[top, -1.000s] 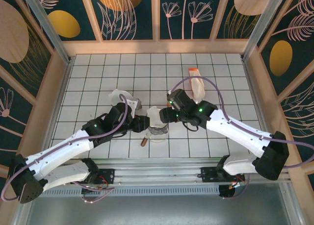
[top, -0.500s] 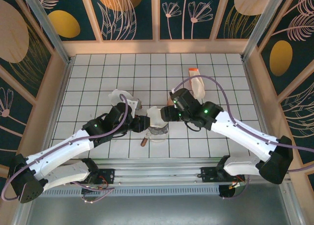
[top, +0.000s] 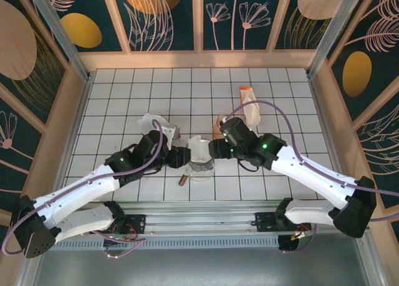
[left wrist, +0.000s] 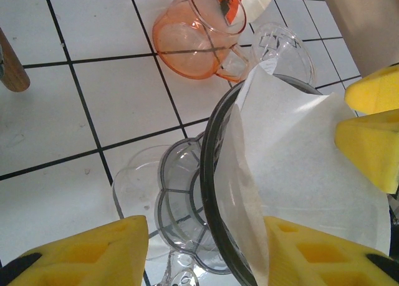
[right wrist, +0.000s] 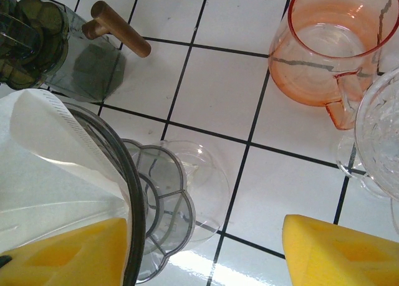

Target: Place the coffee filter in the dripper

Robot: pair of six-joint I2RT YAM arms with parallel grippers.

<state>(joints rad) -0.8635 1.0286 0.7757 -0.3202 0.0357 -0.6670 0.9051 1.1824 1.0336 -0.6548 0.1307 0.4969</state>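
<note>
The clear dripper (top: pixel 201 167) with a dark rim (left wrist: pixel 212 174) and a flower-shaped base (right wrist: pixel 159 199) stands near the table's front middle. The white paper coffee filter (top: pixel 199 146) sits inside it, rising above the rim (left wrist: pixel 299 155) (right wrist: pixel 50 167). My left gripper (top: pixel 181 155) (left wrist: pixel 204 230) straddles the rim from the left. One pad lies against the filter and the other stands clear of the outer wall, so it is open. My right gripper (top: pixel 215 150) (right wrist: pixel 202 230) comes from the right and is partly open, one finger over the filter inside and the other outside the rim.
An orange measuring cup (right wrist: pixel 330 43) (left wrist: pixel 193 37) and a clear glass piece (right wrist: pixel 380 130) stand just behind the dripper. A dark glass vessel with a wooden handle (right wrist: pixel 118 27) is close by. A white pouch with an orange top (top: pixel 249 105) lies at the back right, and white paper (top: pixel 153 124) at the left.
The right gripper has shifted slightly to the right, away from the dripper's middle, its jaws a little narrower. The left arm has barely moved.
</note>
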